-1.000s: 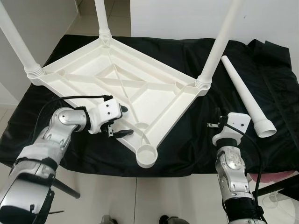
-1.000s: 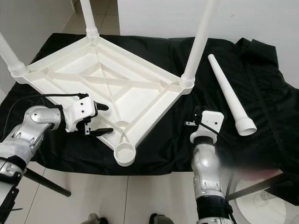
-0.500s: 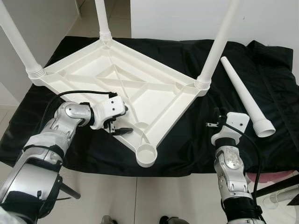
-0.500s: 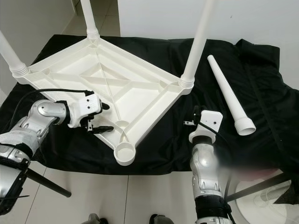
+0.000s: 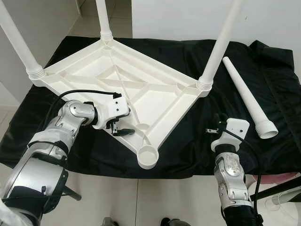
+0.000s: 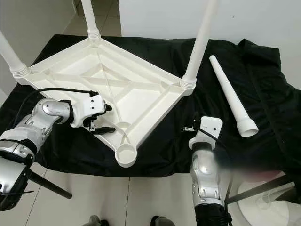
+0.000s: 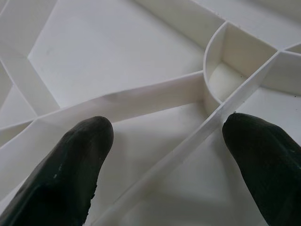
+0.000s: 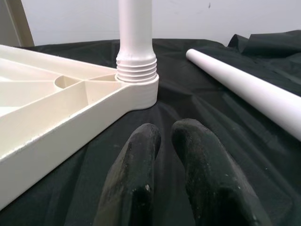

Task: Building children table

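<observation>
My left hand (image 5: pixel 123 121) is open, fingers straddling a rib of the upturned tabletop (image 5: pixel 117 89), frame centre-left. Right hand (image 8: pixel 162 155) is shut, empty, lower right. Loose leg (image 5: pixel 247 96) lies far right on the desk (image 5: pixel 188 150). Risk: nudging the top would shift the empty socket (image 5: pixel 148 157).

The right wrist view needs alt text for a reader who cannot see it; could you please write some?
The right gripper, its two black fingers together, hovers over a black cloth. Ahead stands the corner of an upturned white table top with a leg screwed in, and a loose white leg lies on the cloth beside it.
</observation>
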`<state>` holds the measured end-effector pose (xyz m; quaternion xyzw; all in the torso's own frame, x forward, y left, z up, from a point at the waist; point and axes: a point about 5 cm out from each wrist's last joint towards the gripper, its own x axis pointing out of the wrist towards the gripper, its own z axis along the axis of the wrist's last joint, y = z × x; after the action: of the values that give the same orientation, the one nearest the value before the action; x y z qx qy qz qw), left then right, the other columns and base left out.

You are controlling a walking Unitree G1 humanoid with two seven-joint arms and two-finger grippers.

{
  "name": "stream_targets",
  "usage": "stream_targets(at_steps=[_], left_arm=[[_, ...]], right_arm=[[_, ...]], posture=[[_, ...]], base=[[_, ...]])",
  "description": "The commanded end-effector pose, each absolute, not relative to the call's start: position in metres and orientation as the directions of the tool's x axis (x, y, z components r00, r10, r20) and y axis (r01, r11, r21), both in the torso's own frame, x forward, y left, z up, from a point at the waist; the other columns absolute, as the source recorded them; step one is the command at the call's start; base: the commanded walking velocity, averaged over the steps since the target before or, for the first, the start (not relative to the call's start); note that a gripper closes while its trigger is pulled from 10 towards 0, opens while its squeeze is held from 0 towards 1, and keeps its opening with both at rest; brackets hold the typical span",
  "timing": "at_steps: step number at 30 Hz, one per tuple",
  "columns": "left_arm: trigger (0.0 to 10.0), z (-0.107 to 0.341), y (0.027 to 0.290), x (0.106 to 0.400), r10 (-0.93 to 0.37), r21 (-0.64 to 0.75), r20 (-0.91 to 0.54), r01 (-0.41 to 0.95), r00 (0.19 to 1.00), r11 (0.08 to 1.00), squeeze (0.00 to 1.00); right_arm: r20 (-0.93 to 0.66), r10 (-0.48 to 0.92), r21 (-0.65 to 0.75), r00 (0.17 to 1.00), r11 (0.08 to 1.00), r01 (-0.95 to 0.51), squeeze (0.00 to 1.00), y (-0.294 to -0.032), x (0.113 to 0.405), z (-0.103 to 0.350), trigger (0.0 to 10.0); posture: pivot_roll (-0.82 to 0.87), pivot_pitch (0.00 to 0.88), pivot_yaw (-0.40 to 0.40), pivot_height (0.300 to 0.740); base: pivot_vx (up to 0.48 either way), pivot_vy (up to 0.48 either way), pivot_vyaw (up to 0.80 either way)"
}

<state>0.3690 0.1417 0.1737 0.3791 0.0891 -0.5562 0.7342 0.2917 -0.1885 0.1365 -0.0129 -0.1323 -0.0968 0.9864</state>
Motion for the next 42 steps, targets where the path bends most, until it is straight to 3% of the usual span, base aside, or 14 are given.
stream_targets(at_steps=[1,3,4,5,6,7,8,9,10,11,12,33,38,42], left_arm=[[10.0,0.148,0.150,0.368,-0.679,0.468,-0.568,0.861,0.466,0.200,0.00],[10.0,0.145,0.148,0.366,-0.689,0.459,-0.577,0.872,0.439,0.171,0.00],[8.3,0.144,0.147,0.364,-0.697,0.452,-0.582,0.879,0.419,0.152,0.00],[8.3,0.143,0.146,0.363,-0.702,0.446,-0.585,0.884,0.406,0.139,0.00],[4.7,0.141,0.144,0.362,-0.709,0.437,-0.588,0.890,0.389,0.126,0.00],[4.7,0.141,0.144,0.362,-0.709,0.437,-0.588,0.890,0.389,0.126,0.00],[2.1,0.140,0.143,0.360,-0.719,0.421,-0.587,0.899,0.371,0.120,0.00],[0.0,0.138,0.142,0.358,-0.729,0.412,-0.588,0.905,0.350,0.103,0.00],[0.0,0.138,0.142,0.358,-0.729,0.412,-0.588,0.905,0.350,0.103,0.00],[1.2,0.138,0.141,0.358,-0.731,0.410,-0.588,0.907,0.347,0.100,0.00],[0.0,0.137,0.141,0.358,-0.733,0.404,-0.589,0.909,0.341,0.098,0.00],[0.0,0.122,0.131,0.342,-0.799,0.343,-0.546,0.937,0.251,0.059,0.00],[0.0,0.121,0.125,0.327,-0.856,0.269,-0.496,0.963,0.143,0.005,0.00],[0.0,0.125,0.119,0.318,-0.889,0.266,-0.445,0.964,0.109,-0.015,0.00]], right_arm=[[0.243,-0.189,-0.007,0.951,0.980,0.197,0.00,-0.189,0.289,0.133,10.0],[0.237,-0.185,-0.010,0.954,0.981,0.193,0.00,-0.188,0.288,0.132,10.0],[0.234,-0.183,-0.010,0.955,0.982,0.191,0.00,-0.187,0.288,0.131,10.0],[0.231,-0.182,-0.011,0.956,0.982,0.189,0.00,-0.187,0.287,0.131,10.0],[0.229,-0.181,-0.011,0.957,0.982,0.188,0.00,-0.186,0.286,0.131,10.0],[0.229,-0.181,-0.011,0.957,0.982,0.188,0.00,-0.186,0.286,0.131,10.0],[0.227,-0.181,-0.011,0.957,0.982,0.188,0.00,-0.186,0.286,0.130,10.0],[0.224,-0.182,-0.011,0.957,0.982,0.189,0.00,-0.187,0.285,0.130,10.0],[0.224,-0.182,-0.011,0.957,0.982,0.189,0.00,-0.187,0.285,0.130,10.0],[0.223,-0.182,-0.011,0.958,0.982,0.190,0.00,-0.187,0.284,0.130,10.0],[0.223,-0.183,-0.011,0.958,0.982,0.190,0.00,-0.187,0.284,0.130,10.0],[0.218,-0.175,-0.011,0.960,0.983,0.182,0.00,-0.185,0.287,0.132,10.0],[0.222,-0.181,-0.010,0.958,0.982,0.188,0.00,-0.187,0.288,0.133,10.0],[0.226,-0.185,-0.007,0.956,0.981,0.192,0.00,-0.187,0.290,0.134,10.0]], posture=[[-0.03,0.196,0.011,0.740],[-0.03,0.210,0.009,0.740],[-0.03,0.218,0.009,0.740],[-0.03,0.218,0.009,0.740],[-0.03,0.224,0.008,0.740],[-0.03,0.224,0.008,0.740],[-0.03,0.224,0.008,0.740],[-0.04,0.228,0.009,0.740],[-0.04,0.228,0.009,0.740],[-0.04,0.230,0.007,0.740],[-0.04,0.230,0.007,0.740],[-0.03,0.215,0.000,0.740],[-0.03,0.202,0.005,0.740],[-0.03,0.188,0.008,0.740]], base=[[0.000,0.000,0.00],[0.000,0.000,0.00],[0.000,0.000,0.00],[0.000,0.000,0.00],[0.000,0.000,0.00],[0.000,0.000,0.00],[0.000,0.000,0.00],[0.000,0.000,0.00],[0.000,0.000,0.00],[0.000,0.000,0.00],[0.000,0.000,0.00],[0.000,0.000,0.00],[0.000,0.000,0.00],[0.000,0.000,0.00]])
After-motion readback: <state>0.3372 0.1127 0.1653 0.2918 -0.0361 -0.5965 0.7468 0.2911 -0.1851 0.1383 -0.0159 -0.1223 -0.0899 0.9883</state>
